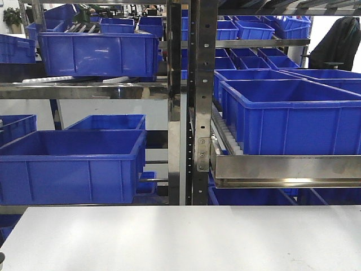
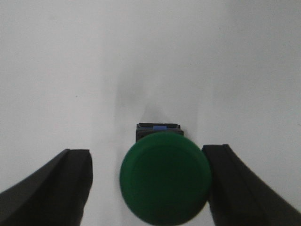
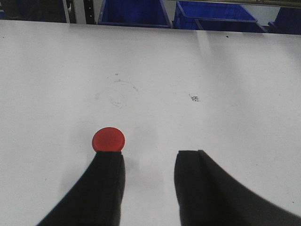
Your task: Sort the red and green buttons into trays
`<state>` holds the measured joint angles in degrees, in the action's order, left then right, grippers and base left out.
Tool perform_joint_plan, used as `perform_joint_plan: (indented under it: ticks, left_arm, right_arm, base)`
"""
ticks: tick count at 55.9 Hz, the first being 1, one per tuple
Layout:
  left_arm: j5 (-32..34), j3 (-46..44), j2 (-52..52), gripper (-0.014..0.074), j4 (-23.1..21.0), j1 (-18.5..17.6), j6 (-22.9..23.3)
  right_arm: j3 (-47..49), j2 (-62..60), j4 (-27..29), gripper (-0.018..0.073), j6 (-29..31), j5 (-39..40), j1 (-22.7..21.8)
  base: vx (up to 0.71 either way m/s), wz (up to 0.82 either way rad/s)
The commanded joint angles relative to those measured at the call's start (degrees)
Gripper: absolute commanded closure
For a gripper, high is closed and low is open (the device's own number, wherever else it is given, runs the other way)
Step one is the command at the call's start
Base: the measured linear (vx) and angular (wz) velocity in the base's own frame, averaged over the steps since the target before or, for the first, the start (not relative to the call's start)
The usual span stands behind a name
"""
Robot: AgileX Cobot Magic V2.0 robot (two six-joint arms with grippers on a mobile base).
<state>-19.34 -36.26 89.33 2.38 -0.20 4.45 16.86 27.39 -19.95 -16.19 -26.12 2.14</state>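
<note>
If my left claw (image 2: 146, 153) closes now, the green button (image 2: 164, 176), which sits nearer to one finger, may tip or slide on the desk (image 2: 150, 56). My right claw (image 3: 149, 157) could push the red button (image 3: 108, 140) away, because it lies before one fingertip, not between. The left claw looks straight down and the right one leans forward. Both are open and grip nothing.

The green button (image 2: 164, 178) has a broad, round, dark-green cap turned toward the camera, with a blocky black body and a small blue bit behind it, on the white worktop (image 2: 150, 56). The red button (image 3: 108, 140) shows only its round red cap, on the same pale surface.
</note>
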Motion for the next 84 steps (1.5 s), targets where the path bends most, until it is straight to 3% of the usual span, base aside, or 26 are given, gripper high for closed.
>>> perform_joint_plan:
  ticks: [1,46,48,74,84]
  left_arm:
    - [2.86,-1.57,-0.58,0.0020,-0.25,-0.03,0.40]
    - [5.10,-1.75,4.11,0.0034,-1.34,-0.03,0.40]
    - [5.02,-1.75,4.11,0.0098,-1.34,-0.03,0.40]
    - [5.18,-1.75,3.90,0.0457,-1.28,-0.03,0.04]
    - [0.39,-3.69,2.52,0.0570,-1.22,-0.03,-0.02]
  right_arm:
    - [1.96,0.67,-1.36,0.0209,0.12,3.77,-0.04]
    - [1.96,0.67,-1.37,0.0209,0.12,3.77,-0.04]
    - [1.96,0.67,-1.37,0.0209,0.12,3.77,-0.04]
    - [1.96,0.67,-0.82,0.0209,-3.16,3.70,-0.04]
    - [3.07,2.13,3.16,0.0202,-4.43,-0.66,-0.04]
  base:
    - [0.00,0.00]
    - [0.00,0.00]
    - [0.00,0.00]
    - [0.00,0.00]
    - [0.00,0.00]
